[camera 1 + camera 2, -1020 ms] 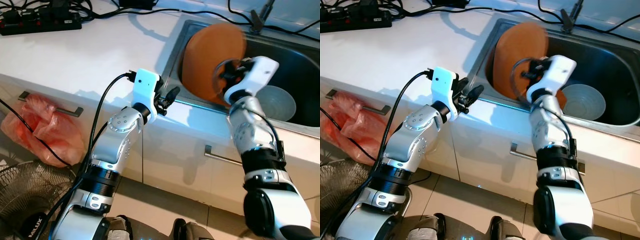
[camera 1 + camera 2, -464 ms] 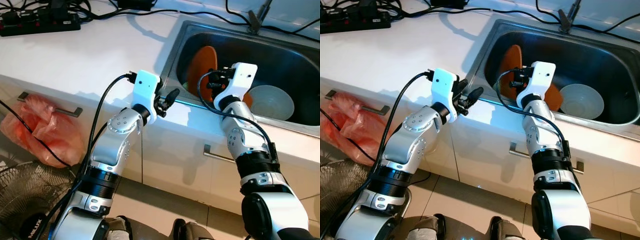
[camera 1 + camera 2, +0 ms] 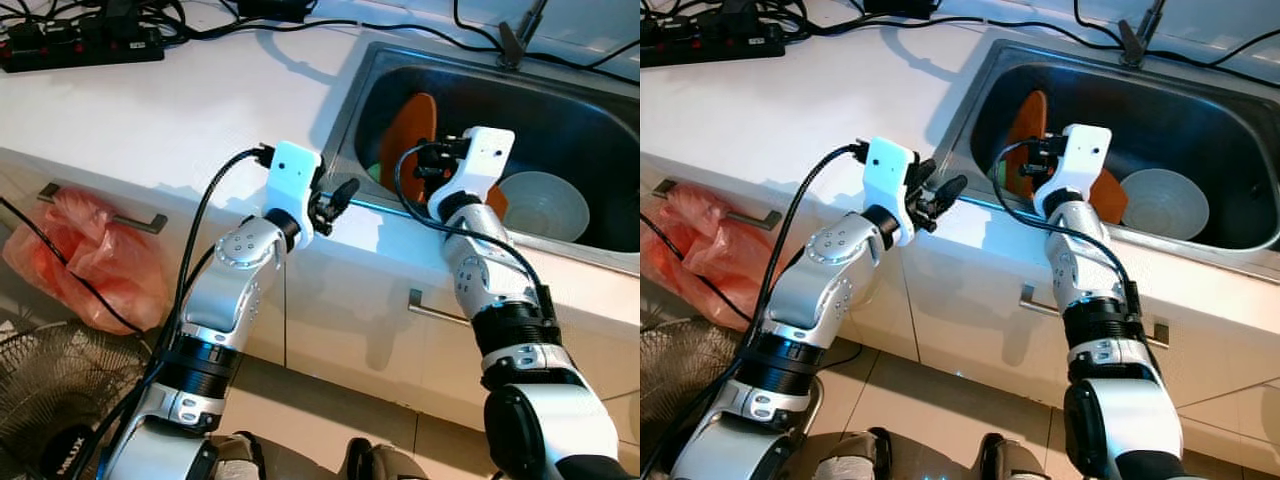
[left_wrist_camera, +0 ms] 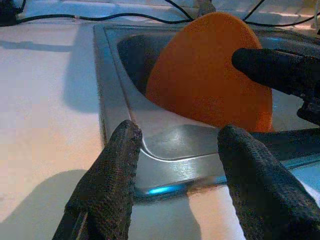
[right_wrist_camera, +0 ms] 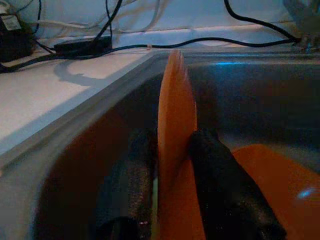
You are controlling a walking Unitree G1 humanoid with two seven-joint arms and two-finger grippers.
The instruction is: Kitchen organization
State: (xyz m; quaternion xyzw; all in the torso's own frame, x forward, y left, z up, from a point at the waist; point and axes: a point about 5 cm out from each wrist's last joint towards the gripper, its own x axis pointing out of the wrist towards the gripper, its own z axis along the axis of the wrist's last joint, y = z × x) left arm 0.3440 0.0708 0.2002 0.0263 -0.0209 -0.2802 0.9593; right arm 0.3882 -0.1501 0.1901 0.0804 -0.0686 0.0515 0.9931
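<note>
A: Starting at the far left: red plastic bag [image 3: 85, 255] on the cabinet handle, power strip [image 3: 80, 42] at the back of the white counter [image 3: 150, 110]. Neither matters here.

B: And your left gripper [image 4: 175, 170]?

A: It hovers over the counter edge just beside the sink [image 3: 345, 120], fingers spread wide, nothing in them. Forearm raised, wrist pointing at the basin.

B: Then the right gripper [image 5: 167, 150] is working?

A: Yes. It's reached down into the sink, elbow bent above the cabinet front, pinched tight on the orange plate [image 3: 412, 125], one finger on each face. The plate stands on edge against the near-left wall. A white bowl [image 3: 545, 205] sits to its right, another orange piece beneath.

B: Which step?

A: I'd judge placing the plate. Next I'd want it resting stably before letting go, or it could topple.
</note>
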